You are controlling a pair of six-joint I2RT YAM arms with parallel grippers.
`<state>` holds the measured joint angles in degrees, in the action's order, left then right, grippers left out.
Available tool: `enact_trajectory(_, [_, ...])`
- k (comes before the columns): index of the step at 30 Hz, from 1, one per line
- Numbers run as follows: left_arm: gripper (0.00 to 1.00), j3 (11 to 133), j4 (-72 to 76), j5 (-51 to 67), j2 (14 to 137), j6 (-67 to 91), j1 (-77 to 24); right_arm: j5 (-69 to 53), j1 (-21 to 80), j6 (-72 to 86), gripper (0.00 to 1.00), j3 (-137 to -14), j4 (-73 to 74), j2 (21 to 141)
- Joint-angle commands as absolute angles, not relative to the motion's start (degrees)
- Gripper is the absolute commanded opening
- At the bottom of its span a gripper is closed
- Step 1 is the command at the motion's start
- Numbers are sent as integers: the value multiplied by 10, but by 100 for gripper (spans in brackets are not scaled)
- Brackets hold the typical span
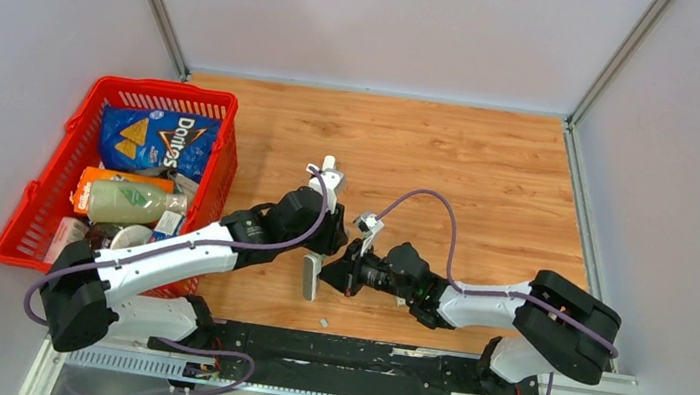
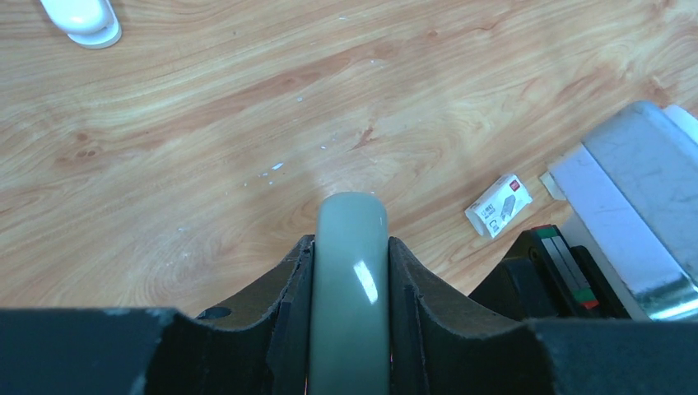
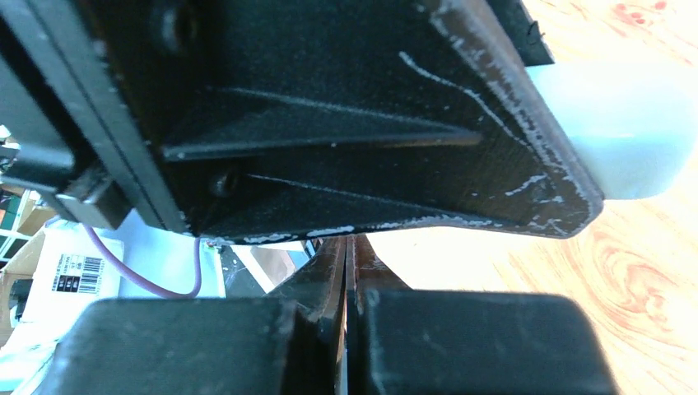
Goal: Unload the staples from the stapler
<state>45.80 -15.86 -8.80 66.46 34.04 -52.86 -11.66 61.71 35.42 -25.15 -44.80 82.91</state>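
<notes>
Left claw [image 2: 350, 255] is seen clamped on the stapler [image 2: 349, 218]. Its two black fingers [image 2: 290, 288] are pressed against either flank of the grey-green body, so the jaws are held partway apart by the thing itself. The stapler's rounded end is poked out a little past the fingertips, above the wooden table [image 1: 470, 172].

Right claw [image 3: 347, 247] is closed all the way, fingers flat together, with nothing visible between them. It's tucked just beside the left claw. In its own wrist view the frame is mostly filled by the black casing of the other claw, and a pale end of the stapler can be made out beyond that casing on the right. Whether the closed tips are touching the stapler can't be told.

As for staples: a few tiny pale flecks [image 2: 276, 166] are scattered on the wood just ahead of the left claw, apart from it. They're too small to be called staples for sure. No strip can be picked out at the stapler either, since most of it is hidden by the fingers.

A bit further out, to the side of the left claw, a small whitish packet with dark print [image 2: 498, 206] is lying flat on the wood, near the right arm.

Well away from both claws, a red basket [image 1: 163, 86] is parked beside the left arm, with a blue Doritos bag [image 1: 160, 139] and a pale green bottle [image 1: 129, 201] inside.
</notes>
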Motion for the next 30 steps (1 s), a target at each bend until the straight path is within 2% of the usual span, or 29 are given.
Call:
enact_trajectory(1, [0, 489, -124, -103, 668, 350, -519, -162, 631, 365, 0, -256, -538, 830])
enact_trajectory(21, [0, 483, -121, -127, 680, 347, -510, -178, 631, 373, 0, -261, -570, 837])
enact_trajectory(30, [0, 497, -127, -98, 676, 332, -509, -116, 630, 348, 0, -268, -452, 781])
